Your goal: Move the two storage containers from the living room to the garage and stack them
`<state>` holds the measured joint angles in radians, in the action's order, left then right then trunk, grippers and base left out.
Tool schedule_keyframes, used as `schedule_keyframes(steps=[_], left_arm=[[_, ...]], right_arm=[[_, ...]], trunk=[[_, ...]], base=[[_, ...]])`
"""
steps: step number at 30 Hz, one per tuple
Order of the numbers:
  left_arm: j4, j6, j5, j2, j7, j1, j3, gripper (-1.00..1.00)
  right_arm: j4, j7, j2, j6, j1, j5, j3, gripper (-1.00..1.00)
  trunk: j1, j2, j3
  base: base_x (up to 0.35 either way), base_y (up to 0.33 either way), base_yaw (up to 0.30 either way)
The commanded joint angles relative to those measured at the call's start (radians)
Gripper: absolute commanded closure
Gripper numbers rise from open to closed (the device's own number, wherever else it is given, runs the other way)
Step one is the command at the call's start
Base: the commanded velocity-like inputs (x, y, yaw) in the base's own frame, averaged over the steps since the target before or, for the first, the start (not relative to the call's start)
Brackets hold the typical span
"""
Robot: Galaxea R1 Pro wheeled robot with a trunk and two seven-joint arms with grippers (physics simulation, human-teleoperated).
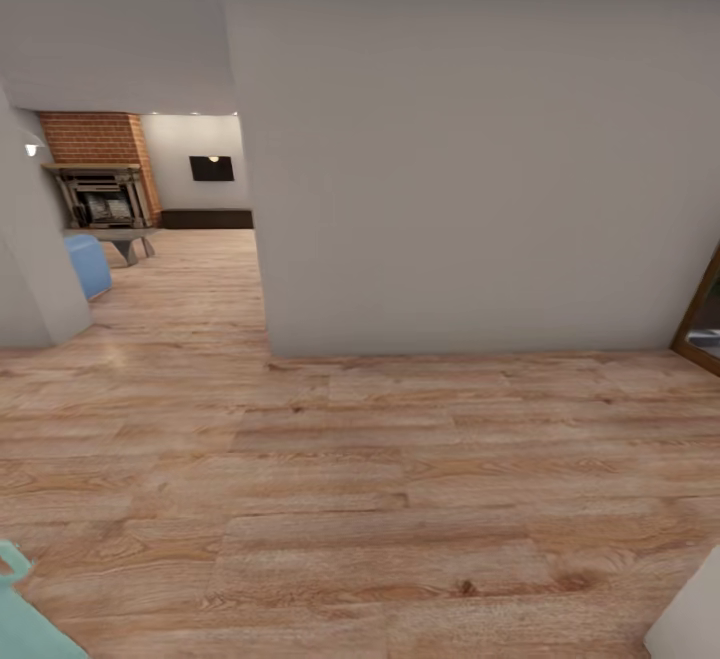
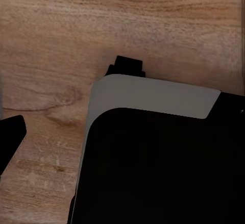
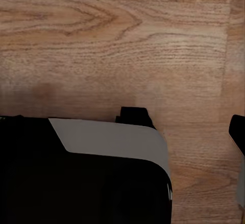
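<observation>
Robot on the plank floor (image 1: 380, 499) of a hallway, facing a plain white wall (image 1: 470, 159). An opening at the wall's left edge leads into the living room (image 1: 190, 199): brick fireplace (image 1: 98, 179) at the far end, a small grey table (image 1: 122, 239) in front of it, a corner of a blue sofa (image 1: 88, 264) beside the opening's left edge, and a dark panel (image 1: 211, 168) on the back wall above a dark low cabinet (image 1: 208, 219). Containers can't be seen from here; can't tell where they are.

A brown door frame (image 1: 700, 314) cuts in at the right edge of the head view. A teal object (image 1: 25, 614) sits at the bottom left corner, a white one (image 1: 690, 609) at the bottom right; both too cropped to identify.

Both wrist views look down at the plank floor, over the robot's black-and-white base (image 2: 153, 157). A dark tip (image 2: 10, 142) shows at the edge of the left wrist view and another (image 3: 237, 129) at the edge of the right one. Left gripper: can't tell if spread or closed. Right gripper: same. Nothing visibly held in either.
</observation>
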<state>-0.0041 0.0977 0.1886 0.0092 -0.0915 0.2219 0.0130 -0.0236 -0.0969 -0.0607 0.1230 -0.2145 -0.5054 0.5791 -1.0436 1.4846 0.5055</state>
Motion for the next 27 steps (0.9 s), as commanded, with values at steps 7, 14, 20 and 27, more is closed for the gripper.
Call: schedule_keyframes(steps=[7,14,20,27], left_arm=[[0.0,0.004,0.006,0.001,-0.002,0.001,0.001,-1.0],[0.0,0.004,0.006,0.0,-0.002,0.001,0.001,-1.0],[0.0,0.004,0.006,0.0,-0.002,0.0,0.001,-1.0],[0.0,0.004,0.006,0.0,-0.002,0.001,0.001,-1.0]], right_arm=[[-0.002,-0.001,-0.002,0.004,-0.001,-0.012,0.008,-1.0],[-0.002,0.003,0.003,0.006,-0.001,-0.012,0.008,-1.0],[-0.002,0.003,0.003,0.006,-0.001,-0.006,0.008,-1.0],[-0.002,0.004,0.001,0.006,-0.001,-0.004,0.008,-1.0]], trunk=[[-0.001,0.0,0.001],[-0.001,0.0,0.001],[-0.001,0.0,0.001],[-0.001,0.0,0.001]], base=[[0.322,0.0,0.01],[0.322,0.0,0.213],[0.322,0.0,0.265],[0.322,0.0,0.268]])
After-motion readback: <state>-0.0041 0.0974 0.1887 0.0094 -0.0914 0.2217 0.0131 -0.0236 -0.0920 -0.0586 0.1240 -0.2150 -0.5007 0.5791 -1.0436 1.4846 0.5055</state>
